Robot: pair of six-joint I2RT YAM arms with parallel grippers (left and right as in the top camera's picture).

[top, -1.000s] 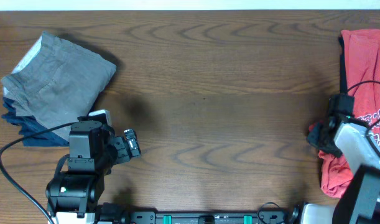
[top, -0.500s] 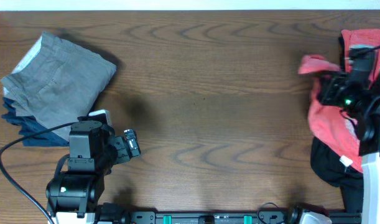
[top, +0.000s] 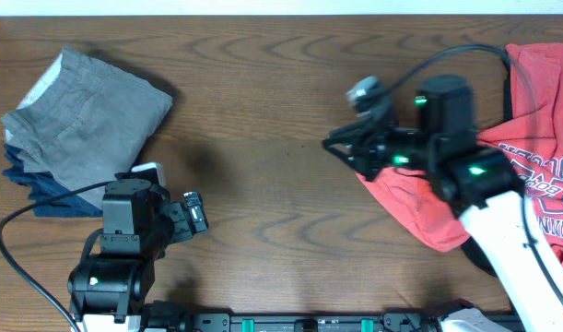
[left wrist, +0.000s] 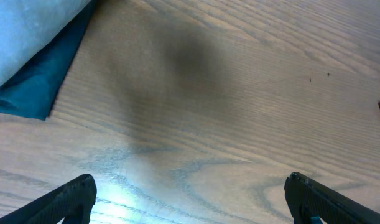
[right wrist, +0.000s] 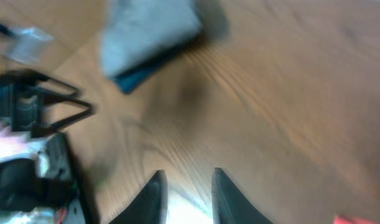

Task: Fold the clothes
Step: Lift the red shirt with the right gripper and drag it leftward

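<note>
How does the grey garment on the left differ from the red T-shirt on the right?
The grey garment is folded, stacked on a blue garment; the red T-shirt lies loose and rumpled. The grey garment is plain; the red T-shirt bears lettering. Both lie on the wooden table.

The red T-shirt (top: 542, 100) bears navy-and-white lettering, unreadable here.

Overhead: fixed, straight down, takes in the whole surface (top: 281, 111), arm bases at the bottom edge.
Left wrist: close over the wood, left tool (left wrist: 193, 199) tips in the lower corners.
Right wrist: farther off, blurred, slanting across the surface past the right tool (right wrist: 190, 193).
All three catch the folded grey-and-blue pile (top: 83, 129).
</note>
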